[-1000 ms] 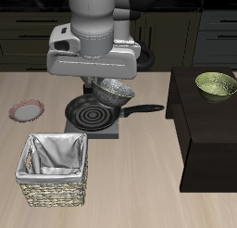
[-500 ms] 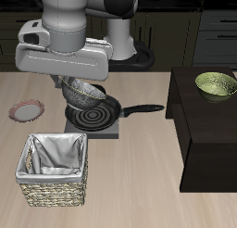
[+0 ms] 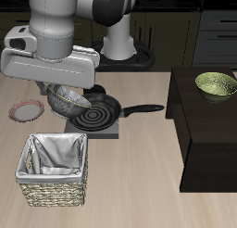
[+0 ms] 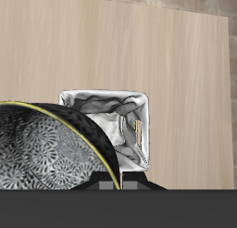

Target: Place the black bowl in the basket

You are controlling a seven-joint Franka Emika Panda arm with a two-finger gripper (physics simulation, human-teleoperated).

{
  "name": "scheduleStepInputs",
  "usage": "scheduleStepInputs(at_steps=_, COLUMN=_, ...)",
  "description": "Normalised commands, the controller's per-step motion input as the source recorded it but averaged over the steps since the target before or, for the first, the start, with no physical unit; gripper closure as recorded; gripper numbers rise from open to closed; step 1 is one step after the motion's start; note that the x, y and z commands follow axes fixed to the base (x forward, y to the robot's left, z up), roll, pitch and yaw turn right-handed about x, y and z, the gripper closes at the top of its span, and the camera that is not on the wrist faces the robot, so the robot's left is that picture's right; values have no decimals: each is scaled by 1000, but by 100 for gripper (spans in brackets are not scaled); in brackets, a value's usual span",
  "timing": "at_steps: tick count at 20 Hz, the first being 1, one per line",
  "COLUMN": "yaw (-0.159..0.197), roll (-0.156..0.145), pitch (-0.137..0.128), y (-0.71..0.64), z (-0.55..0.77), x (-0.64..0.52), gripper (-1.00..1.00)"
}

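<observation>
The black bowl (image 3: 67,99), with its speckled grey glossy inside, hangs tilted in my gripper (image 3: 61,91) above the table, between the frying pan and the basket. The gripper is shut on the bowl's rim; its fingers are mostly hidden by the hand's body. In the wrist view the bowl (image 4: 46,148) fills the near field and the basket (image 4: 109,120) shows beyond it. The basket (image 3: 56,170), pale straw wicker with grey-white cloth lining, stands near the table's front edge, below and in front of the held bowl.
A frying pan (image 3: 98,111) sits on a grey burner plate. A pinkish-rimmed plate (image 3: 25,111) lies beside the gripper. An olive-green bowl (image 3: 216,83) rests on a dark cabinet (image 3: 208,130) at the table's side.
My gripper has carried the black bowl away from over the frying pan, sideways and lower, toward the basket.
</observation>
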Motion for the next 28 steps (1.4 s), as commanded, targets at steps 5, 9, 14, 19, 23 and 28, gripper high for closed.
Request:
scheduleStepInputs(at_steps=5, yaw=3, roll=-2, pitch=60, y=-153, z=-427, x=235, gripper=100)
scheduleStepInputs(at_steps=9, yaw=-5, roll=-26, pitch=39, y=-81, z=-288, x=89, gripper=100)
scheduleStepInputs(at_steps=14, yaw=-2, roll=-38, pitch=37, y=-104, z=-277, x=119, gripper=100)
scheduleStepInputs(at_steps=19, yaw=37, roll=-28, pitch=30, y=-37, z=-252, x=79, gripper=100)
scheduleStepInputs(at_steps=23, yaw=29, roll=59, pitch=24, y=140, z=-208, x=-46, gripper=-100)
scheduleStepInputs(at_steps=28, yaw=13, roll=63, pitch=12, y=189, z=-120, x=-98, gripper=-100)
